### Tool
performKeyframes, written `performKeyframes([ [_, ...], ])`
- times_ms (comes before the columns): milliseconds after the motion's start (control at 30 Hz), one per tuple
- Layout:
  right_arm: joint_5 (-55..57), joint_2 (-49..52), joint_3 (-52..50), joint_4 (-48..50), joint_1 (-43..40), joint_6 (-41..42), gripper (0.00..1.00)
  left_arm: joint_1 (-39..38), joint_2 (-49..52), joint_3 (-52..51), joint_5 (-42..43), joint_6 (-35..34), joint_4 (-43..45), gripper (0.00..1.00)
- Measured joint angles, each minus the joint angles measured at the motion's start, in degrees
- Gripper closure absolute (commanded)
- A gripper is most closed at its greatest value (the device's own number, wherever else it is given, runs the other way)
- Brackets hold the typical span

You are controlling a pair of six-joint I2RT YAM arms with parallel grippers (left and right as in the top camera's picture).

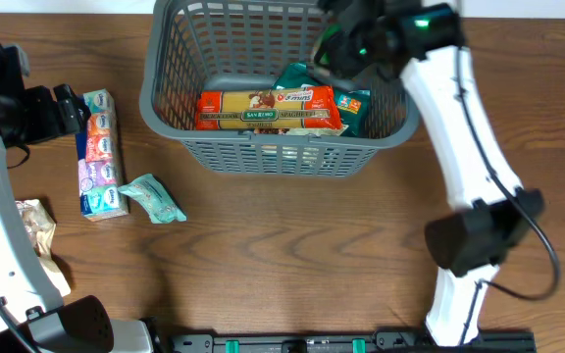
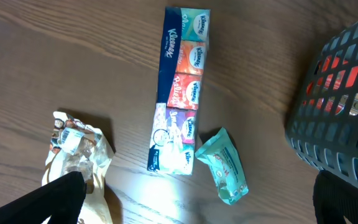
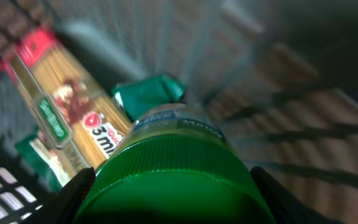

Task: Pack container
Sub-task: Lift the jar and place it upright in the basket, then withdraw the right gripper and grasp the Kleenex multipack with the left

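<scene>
**Right claw gripping bottle inside basket; left claw wide and empty**

- Basket sat at the far middle of the worktop, upright.
- Right claw was down inside the basket near its right end. It was closed on a bottle with a green ribbed cap. One finger showed on each side of the cap and the cap filled the gap between them, so the opening was about cap-wide. The wrist view was blurred and the label couldn't be read.
- From that view the bottle sat above the basket contents. I couldn't tell whether it touched them or the base.
- In the basket, a spaghetti pack lay lengthwise along the near wall, with green packets behind it and at its right end.
- Left claw was spread wide with nothing between the fingers. It hung above the worktop at the left, well apart from the basket.
- Below the left claw, a tissue pack lay flat. A teal packet lay just beside its near end, on the basket side. A crinkled wrapper lay on the other side, close to one finger; contact couldn't be judged.
</scene>
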Motion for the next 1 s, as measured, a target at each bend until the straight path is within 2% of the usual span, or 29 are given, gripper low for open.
performKeyframes([
  [167,-0.8,7.4,0.0,0.1,0.4,-0.6,0.99,0.0,0.0,0.0,0.0,0.0,0.0,0.01],
  [233,-0.7,9.2,0.0,0.0,0.6,-0.7,0.95,0.0,0.0,0.0,0.0,0.0,0.0,0.01],
  [267,-0.6,9.8,0.0,0.0,0.7,-0.9,0.88,0.0,0.0,0.0,0.0,0.0,-0.1,0.02],
  [300,-0.5,10.2,0.1,0.0,0.8,-1.0,0.71,0.0,0.0,0.0,0.0,0.0,-0.2,0.01],
  [367,-0.5,10.3,0.3,-0.1,0.8,-1.2,0.58,0.0,0.0,0.0,0.0,0.0,-0.2,0.01],
  [433,-0.4,10.3,0.7,-0.3,0.8,-1.2,0.34,0.0,0.0,0.0,0.0,0.0,-0.2,0.01],
  [567,-0.3,10.3,1.0,-0.9,1.0,-1.5,0.05,0.0,0.0,0.0,0.0,0.0,-0.3,0.01],
  [600,-0.3,10.3,1.3,-1.0,1.1,-1.2,0.01,0.0,0.0,0.0,0.0,0.0,-0.3,0.01],
  [833,-0.2,8.0,11.1,-1.3,1.4,-1.3,0.01,0.0,0.0,0.0,0.0,0.0,-0.4,0.01],
  [1000,2.6,-2.1,19.0,-0.9,-0.3,3.1,0.01,0.0,0.0,0.0,0.0,0.0,-0.8,0.01],
])
